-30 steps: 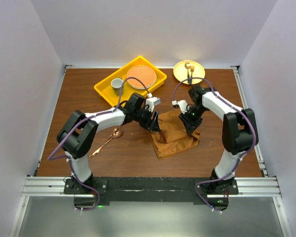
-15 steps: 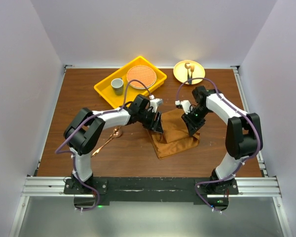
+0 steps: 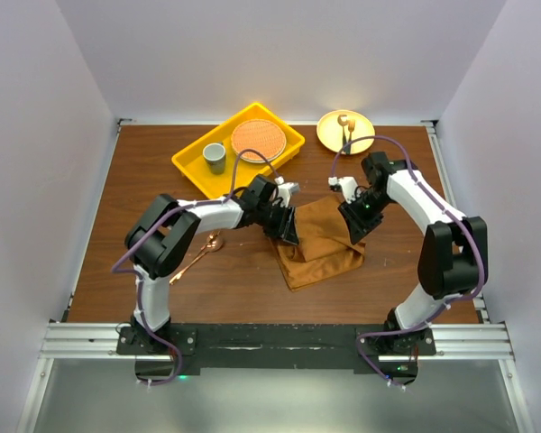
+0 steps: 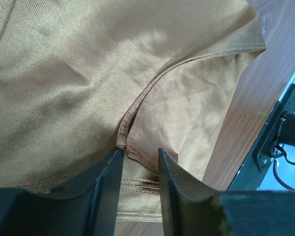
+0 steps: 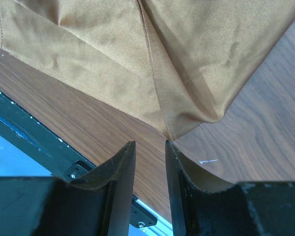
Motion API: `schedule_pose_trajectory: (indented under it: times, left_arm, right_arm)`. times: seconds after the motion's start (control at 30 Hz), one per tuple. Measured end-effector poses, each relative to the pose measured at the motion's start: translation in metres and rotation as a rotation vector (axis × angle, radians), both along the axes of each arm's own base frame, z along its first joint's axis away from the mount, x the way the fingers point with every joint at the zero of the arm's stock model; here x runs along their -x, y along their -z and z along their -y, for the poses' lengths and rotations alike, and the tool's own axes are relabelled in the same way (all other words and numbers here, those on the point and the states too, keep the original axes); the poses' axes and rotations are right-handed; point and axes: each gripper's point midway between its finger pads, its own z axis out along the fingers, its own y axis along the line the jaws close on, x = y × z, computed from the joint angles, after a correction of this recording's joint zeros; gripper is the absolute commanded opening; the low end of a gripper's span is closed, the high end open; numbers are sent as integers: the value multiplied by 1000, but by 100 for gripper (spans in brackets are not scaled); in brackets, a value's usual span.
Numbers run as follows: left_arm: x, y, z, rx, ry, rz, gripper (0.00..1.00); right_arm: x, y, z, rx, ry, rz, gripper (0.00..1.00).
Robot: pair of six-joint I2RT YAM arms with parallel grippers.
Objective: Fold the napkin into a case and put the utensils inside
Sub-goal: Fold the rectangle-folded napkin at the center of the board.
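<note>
Left wrist view: left gripper [image 4: 140, 160], narrowly parted, straddles a napkin [image 4: 113, 73] fold at the table [image 3: 135, 171] centre; right gripper [image 5: 150, 152], parted too, faces its corner. Best pinch both layers squarely before lifting.

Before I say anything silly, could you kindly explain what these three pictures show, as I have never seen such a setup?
These are two robot arms bolted at the near edge of a brown wooden table. The overhead picture looks down from behind them; the other two come from a camera on each wrist. On the table lie a partly folded rust-brown cloth napkin, a slim copper-coloured spoon, a yellow plastic tray holding a small grey cup and a round orange mat, and a round yellow plate. The left claw has a fold of the napkin between its fingers; whether it pinches it I cannot tell. The right claw stands open at a napkin corner, holding nothing.
</note>
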Motion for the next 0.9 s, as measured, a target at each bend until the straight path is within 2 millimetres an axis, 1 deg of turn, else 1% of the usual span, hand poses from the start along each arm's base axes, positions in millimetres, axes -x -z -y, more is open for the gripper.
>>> schedule_pose_trajectory:
  times: [0.13,0.17,0.27,0.47,0.6,0.73,0.9]
  left_arm:
    - [0,-2,3,11,14,19,22]
    - [0,-3,4,14,19,25,17]
    - [4,-8,10,29,67,81,10]
    - [28,-32,16,65,219,260,8]
    - [44,-42,16,78,331,386,10]
    - [61,-41,15,76,454,498,15]
    - [86,-31,17,57,622,621,18]
  right_arm:
    - [0,0,4,1,15,-3,35]
    - [0,0,5,1,19,-3,35]
    - [-2,0,10,1,37,-4,35]
    - [-9,-2,19,1,65,1,36]
    - [-13,0,22,1,65,-5,37]
    - [-15,5,23,3,58,-16,38]
    - [-17,7,24,4,46,-18,41]
